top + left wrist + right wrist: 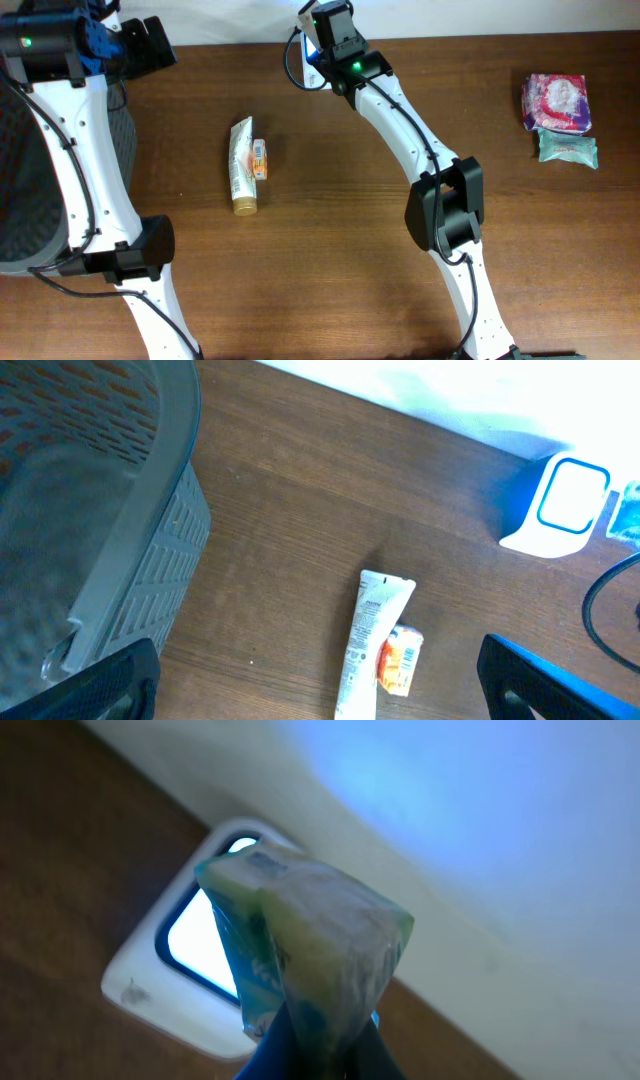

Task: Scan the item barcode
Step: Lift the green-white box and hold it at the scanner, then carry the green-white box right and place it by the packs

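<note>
My right gripper [318, 1038] is clenched on a small green-and-teal wrapped packet [310, 930], pinching it by its lower end so that it stands up out of the fingers; the packet hangs in the air at the far edge of the worktop [350, 230], about the middle of that edge, just above the scanner [195, 945]; the scanner's pale window is lit and faces upward, and the packet covers part of it from where my wrist camera looks; I cannot make out a barcode on the wrapper, it is too blurred.

My left gripper [150, 45] is released, jaws spread wide and holding nothing; it hovers by the far left corner of the worktop, beside the grey slotted basket [150, 560] that stands along the left edge.

Left of centre on the worktop lies a cream tube [242, 165], its cap toward the near edge; a small orange packet [260, 160] lies touching its right side; near the right edge, toward the far corner, a pink packet [556, 100] lies with a pale teal packet [567, 150] just on its near side, the two touching or nearly so; a black cable [610, 600] curls on the worktop beside the scanner.
</note>
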`<state>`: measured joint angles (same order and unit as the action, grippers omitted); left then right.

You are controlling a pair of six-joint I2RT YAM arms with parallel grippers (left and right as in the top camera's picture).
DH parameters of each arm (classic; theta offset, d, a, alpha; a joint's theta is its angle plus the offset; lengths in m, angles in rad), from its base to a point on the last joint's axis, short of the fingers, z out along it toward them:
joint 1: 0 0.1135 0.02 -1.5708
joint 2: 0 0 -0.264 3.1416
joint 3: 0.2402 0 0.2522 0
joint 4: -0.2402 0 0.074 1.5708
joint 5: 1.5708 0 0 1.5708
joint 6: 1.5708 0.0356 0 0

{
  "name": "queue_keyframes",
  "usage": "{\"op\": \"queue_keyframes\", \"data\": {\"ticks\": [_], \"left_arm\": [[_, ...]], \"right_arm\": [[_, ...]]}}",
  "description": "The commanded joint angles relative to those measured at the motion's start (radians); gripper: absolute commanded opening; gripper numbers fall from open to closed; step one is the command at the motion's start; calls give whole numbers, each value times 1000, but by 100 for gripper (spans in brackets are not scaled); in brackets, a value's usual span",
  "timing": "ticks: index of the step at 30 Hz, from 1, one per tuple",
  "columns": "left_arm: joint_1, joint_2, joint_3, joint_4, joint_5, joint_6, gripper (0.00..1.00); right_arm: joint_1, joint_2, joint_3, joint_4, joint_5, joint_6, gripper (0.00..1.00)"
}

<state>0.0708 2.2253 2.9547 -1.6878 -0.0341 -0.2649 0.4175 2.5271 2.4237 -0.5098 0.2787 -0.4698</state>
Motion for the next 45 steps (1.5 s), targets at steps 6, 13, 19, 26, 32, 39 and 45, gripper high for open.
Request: {"op": "queue_keyframes", "data": {"ticks": [6,13,19,26,32,39,45], "left_arm": [[2,-19,9,0,-8,12,99],[2,-19,9,0,-8,12,99],[2,-19,9,0,-8,12,99],[2,-19,9,0,-8,12,99],[2,-19,9,0,-8,12,99],[2,-19,9,0,-8,12,99],[2,-19,9,0,-8,12,99]], "right_arm": [[-24,-17,17,74,74,145,4],[-349,-199,17,-398,135,901,4],[-697,-196,16,-869,80,1239,4],[-858,-196,-33,-1057,40,1515,4],[-891,-196,-295,-918,39,1583,10],[-904,-205,-283,-792,-18,1241,52],[-888,-370,-171,-881,-146,1119,99]]}}
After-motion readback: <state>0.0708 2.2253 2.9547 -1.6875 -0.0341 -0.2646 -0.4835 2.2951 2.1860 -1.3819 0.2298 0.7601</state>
